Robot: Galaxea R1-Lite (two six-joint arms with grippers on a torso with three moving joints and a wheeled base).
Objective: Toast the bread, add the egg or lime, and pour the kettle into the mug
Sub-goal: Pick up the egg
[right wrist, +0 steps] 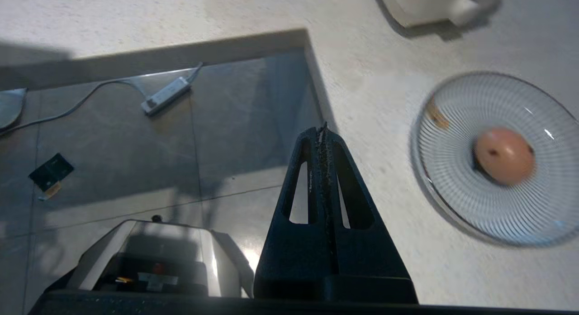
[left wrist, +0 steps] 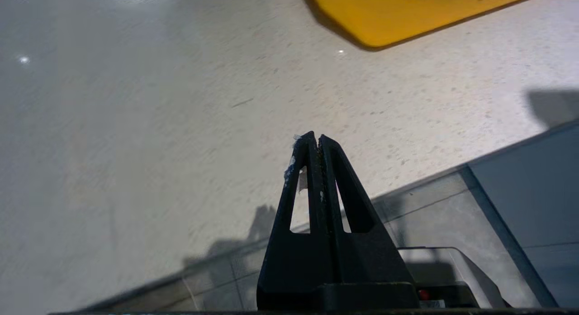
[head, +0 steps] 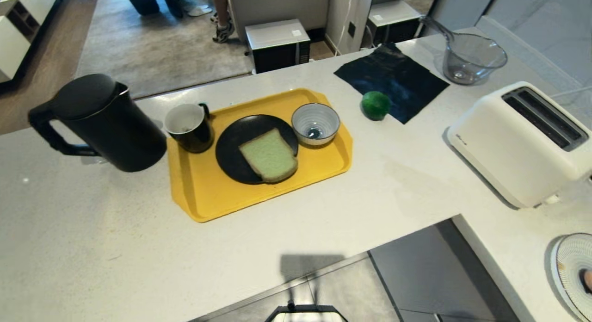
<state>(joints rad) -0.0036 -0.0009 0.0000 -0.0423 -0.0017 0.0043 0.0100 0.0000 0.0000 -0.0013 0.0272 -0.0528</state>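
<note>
The pale green bread (head: 269, 155) lies on a black plate (head: 231, 151) on the yellow tray (head: 203, 192). On the tray's left end stands the black mug (head: 188, 126); the black kettle (head: 104, 123) stands beside it on the counter. The green lime (head: 375, 105) rests at the edge of a dark cloth (head: 393, 79). The egg (right wrist: 503, 155) sits on a striped plate (right wrist: 457, 179). Neither arm shows in the head view. My left gripper (left wrist: 314, 136) is shut and empty near the counter's front edge. My right gripper (right wrist: 322, 128) is shut and empty by the counter's inner corner.
A white toaster (head: 522, 141) stands on the right of the counter, a glass bowl (head: 471, 58) behind it. A blue-striped bowl (head: 316, 124) is on the tray. A power strip (right wrist: 165, 94) lies on the floor below. A person's legs (head: 222, 12) stand beyond the counter.
</note>
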